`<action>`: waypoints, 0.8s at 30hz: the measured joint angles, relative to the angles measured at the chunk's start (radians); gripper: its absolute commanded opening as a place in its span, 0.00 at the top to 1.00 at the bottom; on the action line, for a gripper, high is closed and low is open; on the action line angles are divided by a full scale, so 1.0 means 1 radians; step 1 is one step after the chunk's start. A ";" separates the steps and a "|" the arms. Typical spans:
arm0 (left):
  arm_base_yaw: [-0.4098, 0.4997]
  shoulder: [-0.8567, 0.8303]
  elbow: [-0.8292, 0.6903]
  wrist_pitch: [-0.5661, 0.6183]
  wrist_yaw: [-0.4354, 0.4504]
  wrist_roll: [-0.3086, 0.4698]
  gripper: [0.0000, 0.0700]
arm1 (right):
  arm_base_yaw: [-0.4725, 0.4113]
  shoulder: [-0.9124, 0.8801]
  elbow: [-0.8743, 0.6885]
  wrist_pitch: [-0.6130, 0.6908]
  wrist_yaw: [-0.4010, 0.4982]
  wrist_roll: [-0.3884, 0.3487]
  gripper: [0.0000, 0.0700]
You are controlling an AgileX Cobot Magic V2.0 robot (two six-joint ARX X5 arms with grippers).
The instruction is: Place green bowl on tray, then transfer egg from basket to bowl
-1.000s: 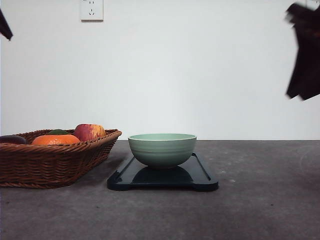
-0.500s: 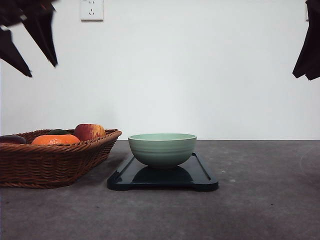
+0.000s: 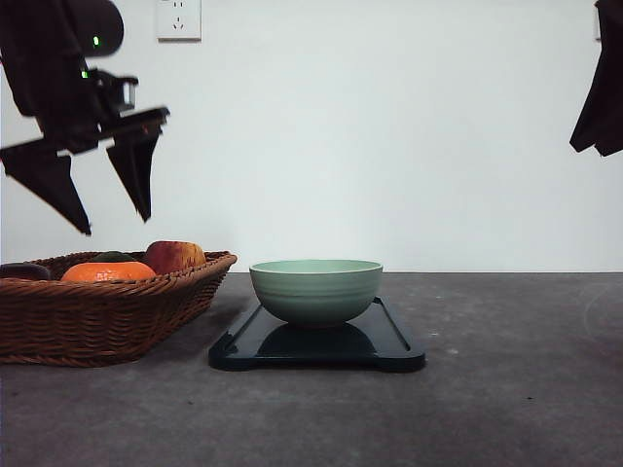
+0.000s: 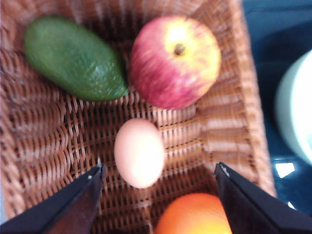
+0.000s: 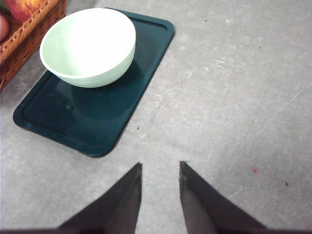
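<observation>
The green bowl (image 3: 315, 290) sits on the tray (image 3: 394, 342), so that step looks done. My left gripper (image 4: 158, 178) hangs wide open above the basket (image 4: 234, 112), the egg (image 4: 139, 152) unlifted between its fingers; my right gripper (image 5: 160, 181) is narrow and empty.

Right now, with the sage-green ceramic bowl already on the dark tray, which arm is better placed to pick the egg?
Left. The left gripper hangs open over the brown wicker basket, fingers either side of the pinkish egg. The right gripper hangs high over bare table, beyond the tray.
</observation>
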 measured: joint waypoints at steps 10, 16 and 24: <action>0.000 0.100 0.000 0.007 -0.028 0.004 0.33 | 0.000 0.000 0.000 0.000 0.000 0.000 0.79; 0.000 0.122 0.000 0.024 -0.028 0.004 0.35 | 0.000 0.000 0.000 0.000 0.000 0.000 0.79; 0.000 0.136 0.000 0.029 -0.028 0.004 0.34 | 0.000 0.000 0.000 0.000 0.000 0.001 0.79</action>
